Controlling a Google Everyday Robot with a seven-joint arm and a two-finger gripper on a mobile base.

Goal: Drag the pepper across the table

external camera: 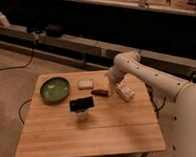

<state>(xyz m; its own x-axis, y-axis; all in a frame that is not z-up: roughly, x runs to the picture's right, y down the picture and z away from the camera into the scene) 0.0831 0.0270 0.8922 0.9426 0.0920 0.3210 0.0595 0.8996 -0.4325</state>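
Note:
The pepper, small and dark red-brown, lies on the light wood table near the back middle. My gripper hangs down from the white arm that comes in from the right. It is over the pepper's right end, well above the tabletop. I cannot tell whether it touches the pepper.
A green bowl sits at the back left. A small pale block lies just left of the pepper. A whitish bottle lies to the gripper's right. A dark object on a clear cup stands in front of the pepper.

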